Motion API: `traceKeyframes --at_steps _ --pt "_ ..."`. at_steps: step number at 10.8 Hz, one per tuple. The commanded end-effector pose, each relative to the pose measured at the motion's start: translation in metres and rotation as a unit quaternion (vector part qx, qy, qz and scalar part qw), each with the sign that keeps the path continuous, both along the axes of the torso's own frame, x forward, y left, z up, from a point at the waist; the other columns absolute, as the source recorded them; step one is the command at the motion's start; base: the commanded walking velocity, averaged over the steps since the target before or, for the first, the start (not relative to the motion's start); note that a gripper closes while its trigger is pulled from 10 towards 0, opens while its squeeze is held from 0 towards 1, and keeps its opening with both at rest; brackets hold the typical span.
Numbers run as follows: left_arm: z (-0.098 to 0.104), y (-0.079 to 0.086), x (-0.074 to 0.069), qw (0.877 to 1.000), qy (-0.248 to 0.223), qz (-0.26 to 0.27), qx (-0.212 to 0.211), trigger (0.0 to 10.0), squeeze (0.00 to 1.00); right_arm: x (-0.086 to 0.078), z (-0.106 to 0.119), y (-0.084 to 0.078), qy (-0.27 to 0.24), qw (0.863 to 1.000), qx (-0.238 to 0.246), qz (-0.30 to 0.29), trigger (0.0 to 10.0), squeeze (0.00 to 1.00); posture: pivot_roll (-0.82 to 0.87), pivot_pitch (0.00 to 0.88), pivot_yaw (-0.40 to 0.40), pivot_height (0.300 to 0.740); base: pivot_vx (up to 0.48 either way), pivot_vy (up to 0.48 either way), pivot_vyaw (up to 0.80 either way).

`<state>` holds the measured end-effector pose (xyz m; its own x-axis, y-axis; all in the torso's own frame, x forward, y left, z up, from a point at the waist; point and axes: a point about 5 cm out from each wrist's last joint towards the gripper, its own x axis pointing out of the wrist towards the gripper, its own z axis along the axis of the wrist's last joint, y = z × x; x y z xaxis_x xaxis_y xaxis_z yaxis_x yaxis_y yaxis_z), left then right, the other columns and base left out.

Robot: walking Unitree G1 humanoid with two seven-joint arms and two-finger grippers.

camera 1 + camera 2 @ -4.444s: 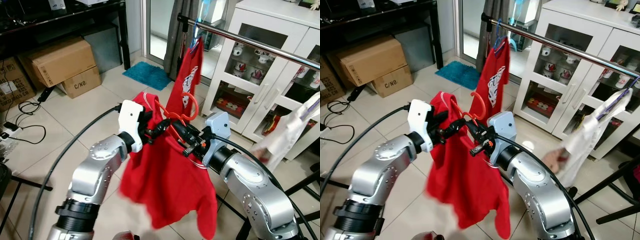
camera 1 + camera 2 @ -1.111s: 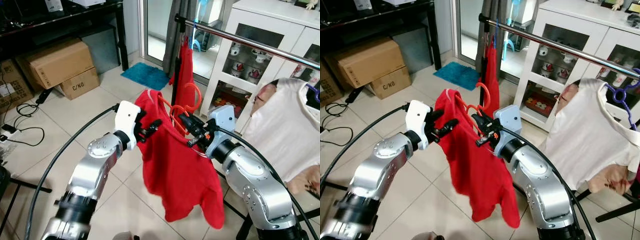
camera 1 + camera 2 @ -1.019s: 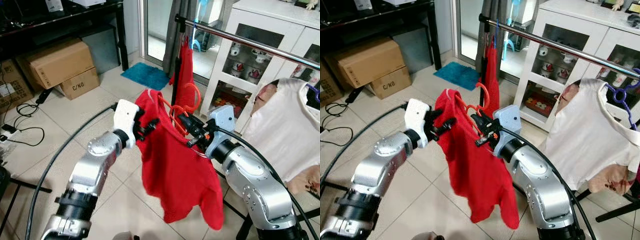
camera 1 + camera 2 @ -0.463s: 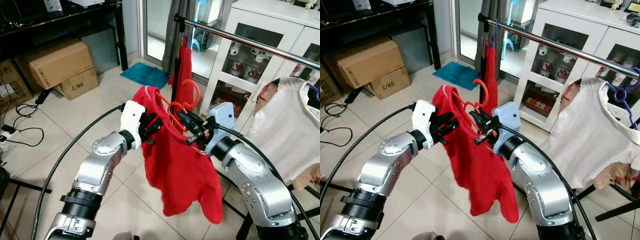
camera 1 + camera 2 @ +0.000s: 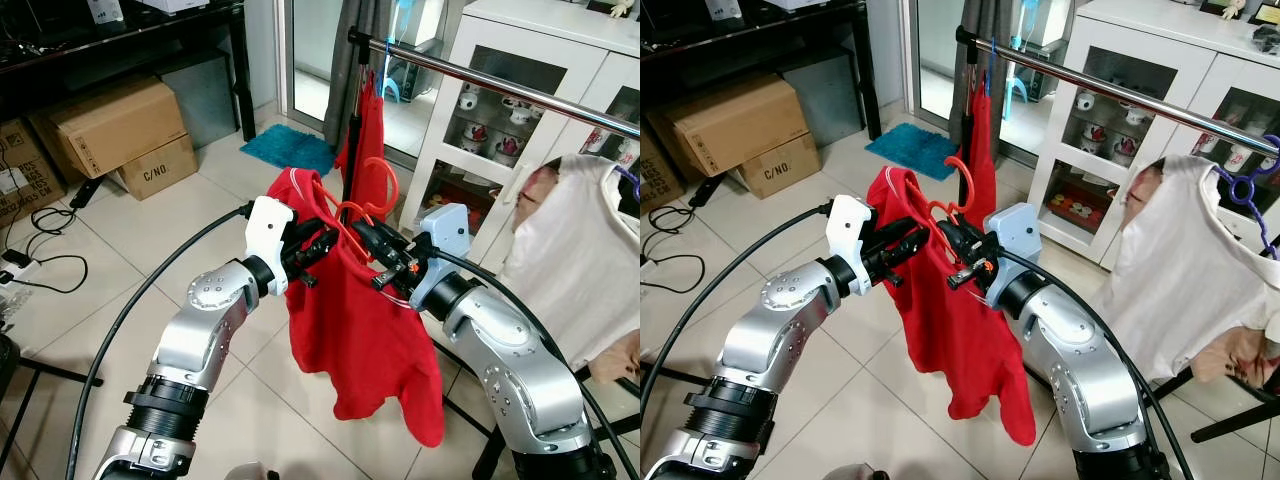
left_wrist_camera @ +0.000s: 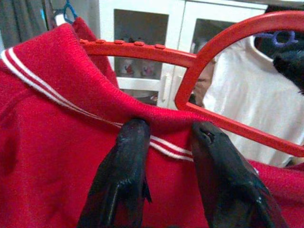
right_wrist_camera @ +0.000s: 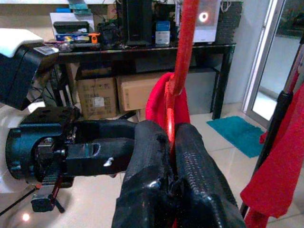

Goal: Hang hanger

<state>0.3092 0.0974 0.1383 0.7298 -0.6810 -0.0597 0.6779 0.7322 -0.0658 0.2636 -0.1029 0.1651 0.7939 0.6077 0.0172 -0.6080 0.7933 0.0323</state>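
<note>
1. The right gripper [image 7: 172,142] is clamped on the orange hanger [image 5: 372,195], held in front of the robot below the steel rail [image 5: 500,85].
2. The left gripper [image 6: 166,137] has its fingers [image 6: 128,156] apart at the collar of the red shirt [image 5: 360,330] draped over that hanger.
3. Another red garment [image 5: 368,130] hangs from the rail's left end, and a white shirt [image 5: 580,260] hangs on the right.
4. Behind stands a white glass-door cabinet [image 5: 490,120].
5. The tiled floor [image 5: 120,270] holds cardboard boxes [image 5: 115,125], a teal mat [image 5: 292,150] and loose cables.
</note>
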Motion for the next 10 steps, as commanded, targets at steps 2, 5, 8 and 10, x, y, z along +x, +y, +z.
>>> traceKeyframes --at_steps 2,5,8,10 --pt "0.002 -0.004 -0.009 0.999 0.002 -0.040 0.004 10.0 0.00 -0.003 0.013 0.004 -0.034 0.999 0.007 0.018 0.0 0.00 -0.04 0.000 -0.004 0.740 0.000 0.000 0.00" --pt "-0.002 0.017 -0.025 0.999 -0.012 -0.011 0.040 10.0 0.00 -0.002 0.010 0.001 -0.029 1.000 0.002 0.004 0.0 0.00 -0.04 0.002 0.002 0.740 0.000 0.000 0.00" --pt "0.021 0.022 -0.026 0.996 -0.064 0.054 -0.031 10.0 0.00 -0.003 0.010 0.002 -0.029 1.000 0.002 0.009 0.0 0.00 -0.03 0.008 -0.005 0.740 0.000 0.000 0.00" --pt "0.019 0.018 -0.010 0.994 -0.027 0.087 -0.060 10.0 0.00 -0.002 0.011 0.004 -0.031 0.999 0.001 0.013 0.0 0.00 -0.03 0.004 -0.005 0.740 0.000 0.000 0.00"
